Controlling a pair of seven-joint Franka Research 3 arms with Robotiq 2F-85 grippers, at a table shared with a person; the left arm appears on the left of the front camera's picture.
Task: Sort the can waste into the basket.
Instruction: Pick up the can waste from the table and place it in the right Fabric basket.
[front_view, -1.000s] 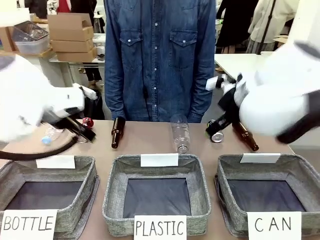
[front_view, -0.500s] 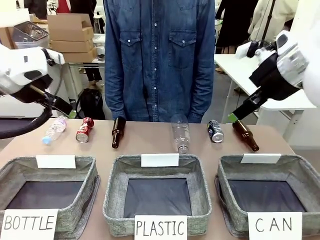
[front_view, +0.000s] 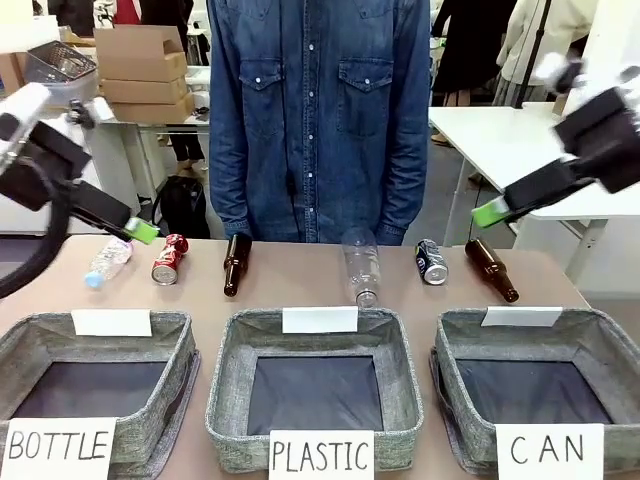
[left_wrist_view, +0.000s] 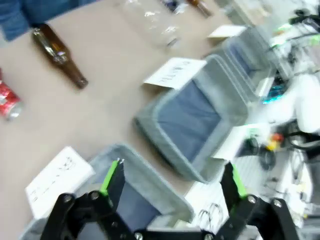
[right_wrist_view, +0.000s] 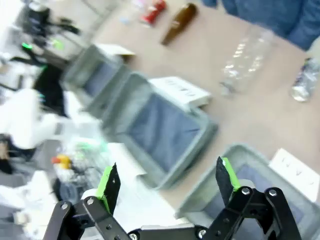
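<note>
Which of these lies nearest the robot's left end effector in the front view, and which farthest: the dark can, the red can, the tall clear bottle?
1. Red can, just beside the left end effector, near the row's left end.
2. Tall clear bottle, lying mid-row.
3. Dark can, right of the middle.

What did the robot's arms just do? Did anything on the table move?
Both arms lifted up and back from the table: the left gripper rose away from the red can, the right gripper away from the dark can. Both are open and took hold of nothing. The cans still lie on the table, and the CAN basket is still empty.
</note>
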